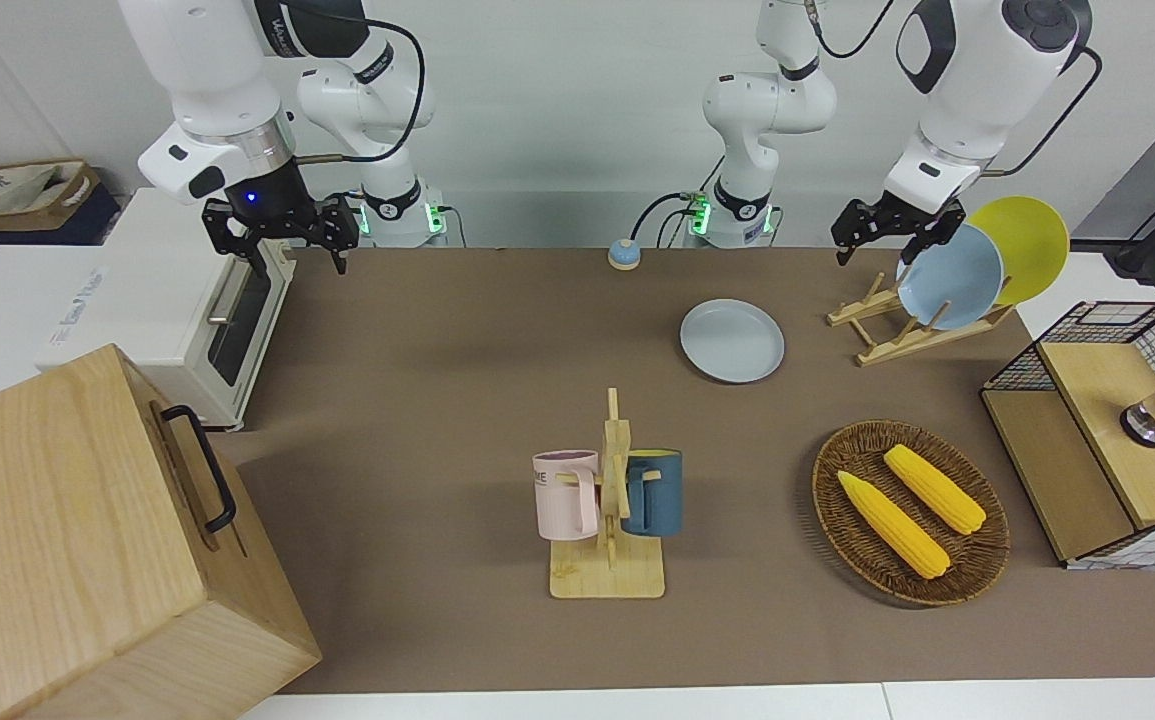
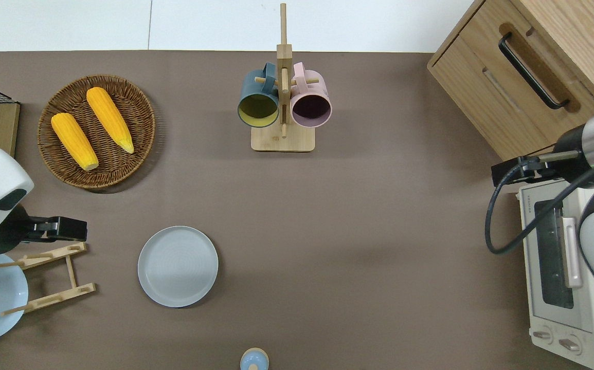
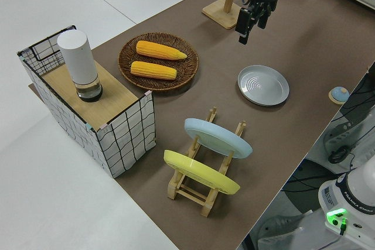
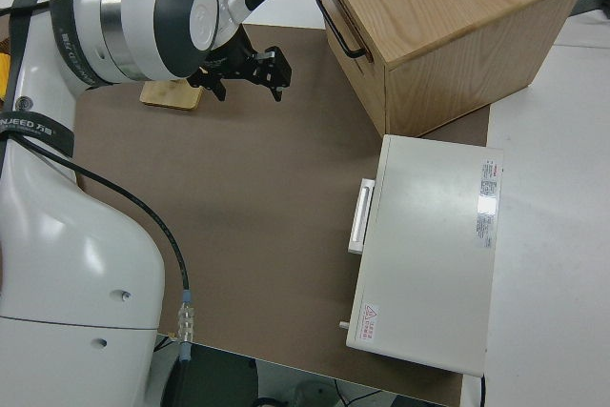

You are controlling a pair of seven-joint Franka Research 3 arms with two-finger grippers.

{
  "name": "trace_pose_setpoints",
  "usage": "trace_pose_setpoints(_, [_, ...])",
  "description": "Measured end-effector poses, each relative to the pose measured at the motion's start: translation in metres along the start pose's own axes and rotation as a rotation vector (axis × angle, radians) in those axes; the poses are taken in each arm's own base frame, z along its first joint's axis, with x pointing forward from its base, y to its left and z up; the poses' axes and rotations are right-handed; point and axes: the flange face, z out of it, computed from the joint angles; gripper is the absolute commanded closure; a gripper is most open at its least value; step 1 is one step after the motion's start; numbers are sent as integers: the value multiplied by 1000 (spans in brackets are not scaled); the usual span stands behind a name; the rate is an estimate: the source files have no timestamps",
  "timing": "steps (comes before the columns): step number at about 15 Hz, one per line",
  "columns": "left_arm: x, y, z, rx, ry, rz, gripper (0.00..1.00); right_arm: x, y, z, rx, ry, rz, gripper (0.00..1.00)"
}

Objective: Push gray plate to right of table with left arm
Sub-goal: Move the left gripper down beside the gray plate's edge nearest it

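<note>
fingers of the left gripper (image 1: 885,230) look spread and empty, up over the wooden plate rack (image 2: 50,277) — seemingly lining up to shove. gray plate (image 2: 178,266) lies flat on the table (image 2: 358,231), beside that rack toward the right arm's end; right arm parked.

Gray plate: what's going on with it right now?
Nothing has touched it yet. The gray plate lies flat on the table, between the dish rack and the table's middle. The left end effector, fingers open, is up in the air over the rack's edge, short of the plate. The right arm is parked.
</note>
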Motion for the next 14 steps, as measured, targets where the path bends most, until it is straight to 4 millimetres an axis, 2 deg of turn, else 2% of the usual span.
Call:
trace_pose_setpoints(4, [-14, 2, 59, -3, 35, -3, 5, 0, 0, 0, 0, 0, 0, 17])
trace_pose_setpoints(14, [-44, 3, 150, -13, 116, -6, 5, 0, 0, 0, 0, 0, 0, 17])
